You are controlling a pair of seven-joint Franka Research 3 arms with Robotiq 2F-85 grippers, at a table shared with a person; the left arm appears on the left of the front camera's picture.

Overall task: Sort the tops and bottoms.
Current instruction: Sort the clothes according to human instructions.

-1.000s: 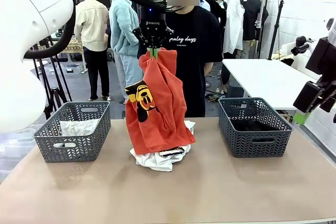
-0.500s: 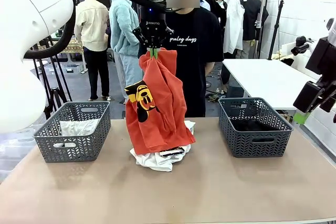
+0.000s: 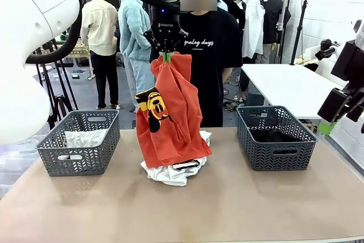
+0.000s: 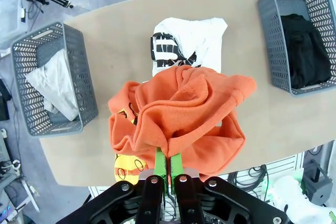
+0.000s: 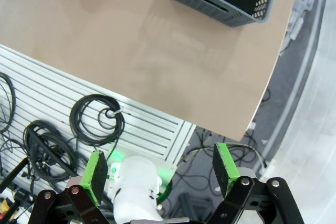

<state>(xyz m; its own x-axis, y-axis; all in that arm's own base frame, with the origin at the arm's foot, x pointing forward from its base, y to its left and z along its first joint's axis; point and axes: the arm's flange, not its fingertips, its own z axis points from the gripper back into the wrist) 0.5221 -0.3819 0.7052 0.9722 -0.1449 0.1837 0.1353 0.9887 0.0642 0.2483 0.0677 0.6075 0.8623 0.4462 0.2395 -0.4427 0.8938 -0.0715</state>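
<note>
- Orange top [image 3: 170, 112] with a yellow-and-black cartoon graphic, hanging over the tabletop's middle;
- White top [image 4: 185, 40] with bold black print, mid-tabletop toward the far edge;
- Light grey top [image 4: 52, 85] in a grey basket [image 4: 86, 82] with chevron-cut walls, at the tabletop's left end;
- Black garment [image 4: 302, 45] in the matching grey basket [image 4: 270, 35] at the right end;
- Plain tan tabletop [image 3: 239, 197];
- Black left gripper [image 4: 168, 166] and right gripper [image 5: 158, 153], both with green pads.
</note>
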